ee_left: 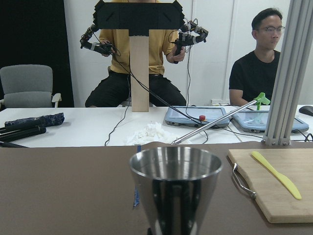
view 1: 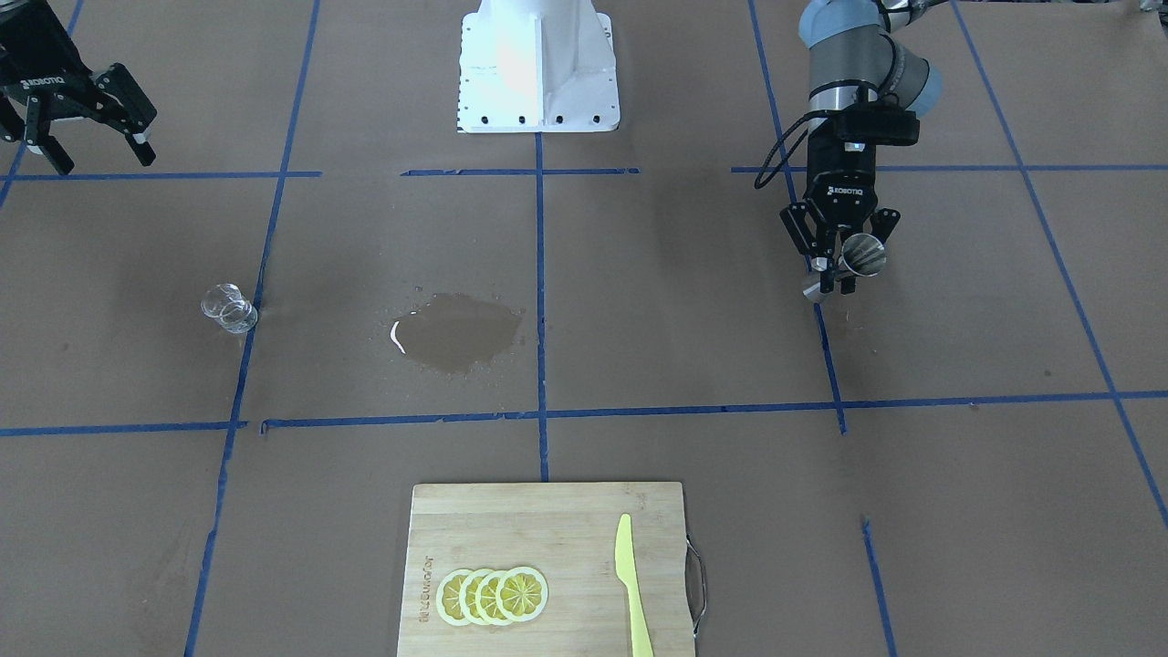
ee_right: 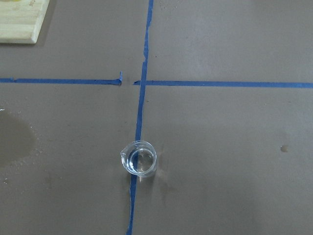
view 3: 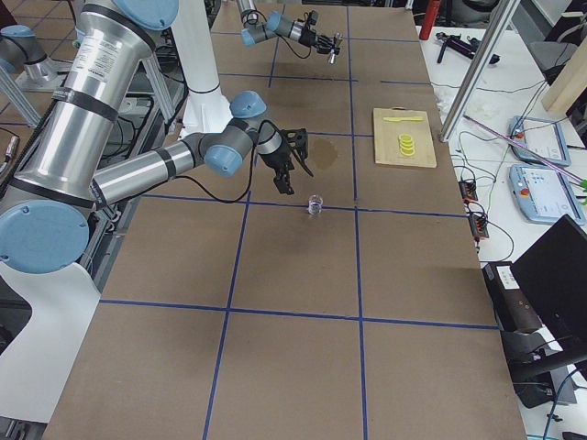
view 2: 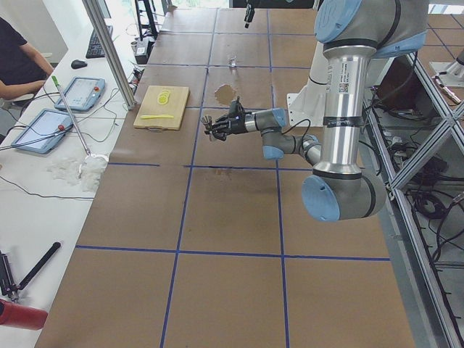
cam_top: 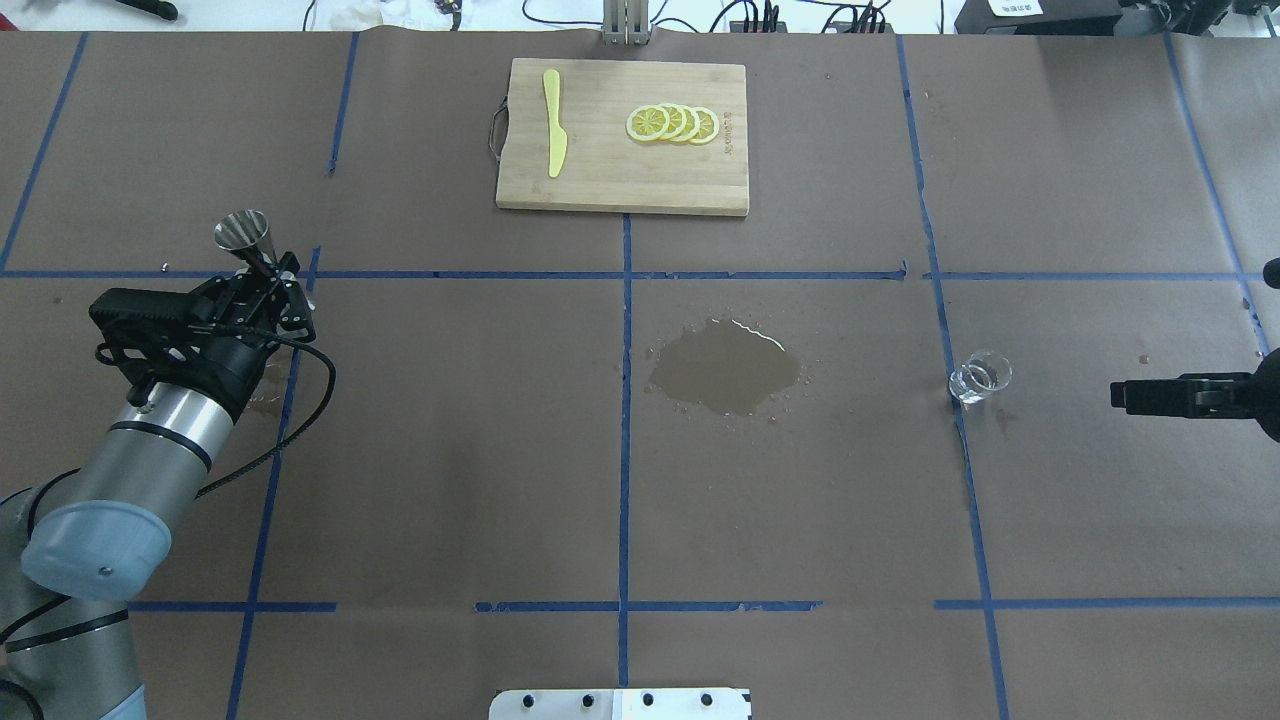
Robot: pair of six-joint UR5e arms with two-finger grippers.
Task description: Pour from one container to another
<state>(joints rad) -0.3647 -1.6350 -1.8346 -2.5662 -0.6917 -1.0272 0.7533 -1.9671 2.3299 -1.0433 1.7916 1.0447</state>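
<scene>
The clear glass cup (view 1: 228, 307) stands upright on the brown table beside a blue tape line, also seen in the overhead view (cam_top: 980, 376) and below the right wrist camera (ee_right: 138, 157). My right gripper (view 1: 99, 153) hovers open and empty behind the cup, well apart from it. The silver jigger (view 1: 862, 255) is on the table's other side, lifted off the surface, with my left gripper (view 1: 835, 269) shut on its narrow middle. The jigger (ee_left: 175, 186) looks upright in the left wrist view, its upper cone's mouth (cam_top: 243, 232) open upward.
A wet spill (cam_top: 725, 365) darkens the table's middle. A wooden cutting board (cam_top: 600, 180) with a yellow knife (cam_top: 553, 135) and lemon slices (cam_top: 672, 123) lies at the far edge. People sit beyond the table (ee_left: 257, 68).
</scene>
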